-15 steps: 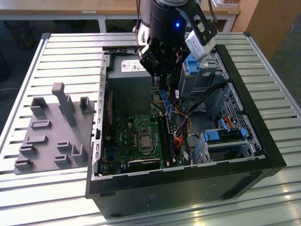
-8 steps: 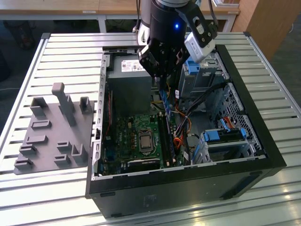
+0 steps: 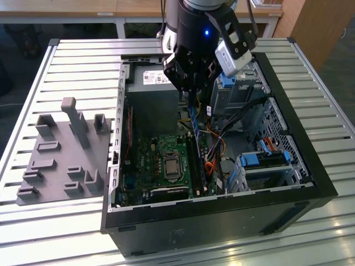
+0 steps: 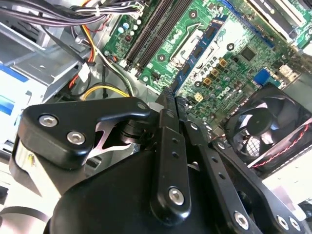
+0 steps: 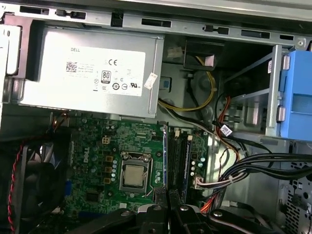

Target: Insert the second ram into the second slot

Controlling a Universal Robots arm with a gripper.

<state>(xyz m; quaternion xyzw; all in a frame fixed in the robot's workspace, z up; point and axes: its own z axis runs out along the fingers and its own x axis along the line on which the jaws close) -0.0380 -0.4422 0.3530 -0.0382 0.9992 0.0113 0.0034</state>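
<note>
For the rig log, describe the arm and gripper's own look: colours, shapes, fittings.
The arm ends in a black wrist housing with a small blue light and a silver-grey box mounted on its side. The gripper is glossy black, with a rounded body and flat bar linkages joined by silver screw heads, tapering to narrow tips.

We see clear air above the memory slots, where the gripper hangs clamped on the second ram. A cable bundle crowds the slots on the exterior view's right, and the power supply walls one end.
</note>
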